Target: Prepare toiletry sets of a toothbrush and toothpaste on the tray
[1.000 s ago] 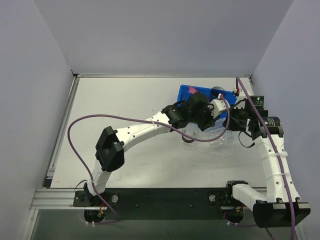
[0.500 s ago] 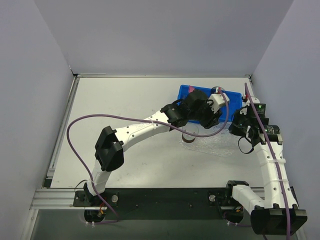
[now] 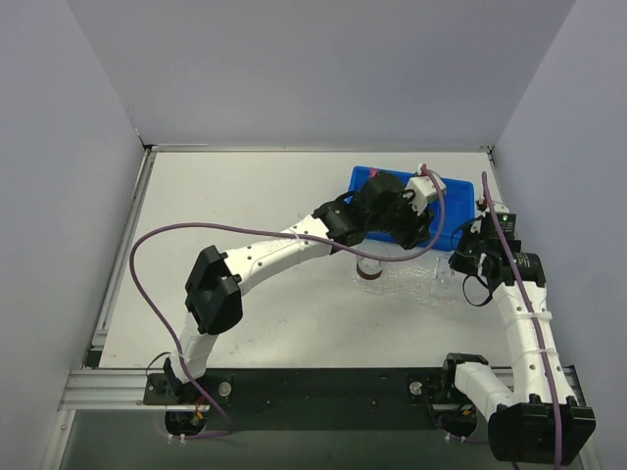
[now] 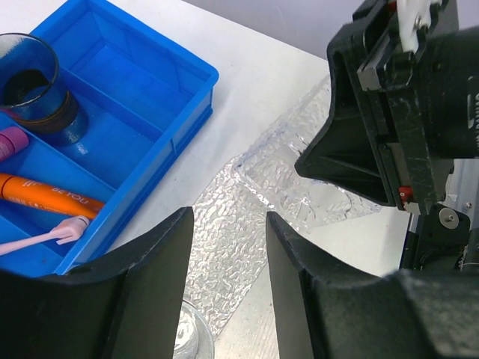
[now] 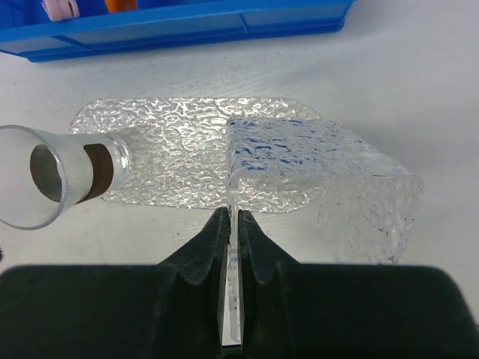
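Observation:
My right gripper is shut on the wall of a clear container and holds it lifted off the table; a clear bumpy tray lies flat beneath it. The tray also shows in the top view, with the right gripper at its right end. My left gripper is open and empty above the tray, at the bin's near edge. In the blue bin lie an orange toothpaste tube, a magenta tube's end and the pale toothbrush.
A clear glass stands upright at the tray's left end; it also shows in the top view. A dark blue cup stands in the bin. The right wall is close behind the right arm.
My right gripper has drawn back toward the near side with the clear container in it. My left gripper has shifted a little farther back over the bin's near edge.

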Motion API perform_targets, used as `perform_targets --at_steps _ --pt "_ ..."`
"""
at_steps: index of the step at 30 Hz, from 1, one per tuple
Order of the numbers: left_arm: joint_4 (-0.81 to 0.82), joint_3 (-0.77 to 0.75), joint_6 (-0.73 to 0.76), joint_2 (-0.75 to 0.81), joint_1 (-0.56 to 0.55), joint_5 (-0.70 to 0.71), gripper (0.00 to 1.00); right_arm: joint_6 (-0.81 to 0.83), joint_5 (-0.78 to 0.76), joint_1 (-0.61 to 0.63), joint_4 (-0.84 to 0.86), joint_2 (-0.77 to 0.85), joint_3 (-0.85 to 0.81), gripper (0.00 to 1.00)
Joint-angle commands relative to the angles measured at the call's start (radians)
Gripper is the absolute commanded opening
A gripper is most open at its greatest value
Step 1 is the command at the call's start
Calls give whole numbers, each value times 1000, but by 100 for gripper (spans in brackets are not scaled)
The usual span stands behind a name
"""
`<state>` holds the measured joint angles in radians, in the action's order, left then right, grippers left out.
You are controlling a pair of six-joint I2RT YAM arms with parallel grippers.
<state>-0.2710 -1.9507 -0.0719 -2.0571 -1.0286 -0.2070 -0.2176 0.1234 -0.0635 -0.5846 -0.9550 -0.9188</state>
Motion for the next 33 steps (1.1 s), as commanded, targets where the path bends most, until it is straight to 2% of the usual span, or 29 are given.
perform_targets --at_steps 1,6,9,14,19,28,33 --pt "65 -14 -37 61 18 -22 54 -39 28 -18 72 18 43 0" --pt "65 -8 -72 68 28 -31 54 -68 64 -24 88 24 46 0" --pt "70 -5 -146 77 50 -52 56 -92 120 -48 94 25 22 0" --pt "156 74 -365 132 116 -133 62 -138 237 -79 123 39 -15 0" --pt "323 235 -610 205 193 -183 65 -180 367 -91 166 55 -115 0" --pt "342 262 -782 204 222 -227 67 -316 508 -93 318 61 -196 0" --pt "426 272 -856 181 222 -298 70 -355 556 -93 362 70 -196 0"
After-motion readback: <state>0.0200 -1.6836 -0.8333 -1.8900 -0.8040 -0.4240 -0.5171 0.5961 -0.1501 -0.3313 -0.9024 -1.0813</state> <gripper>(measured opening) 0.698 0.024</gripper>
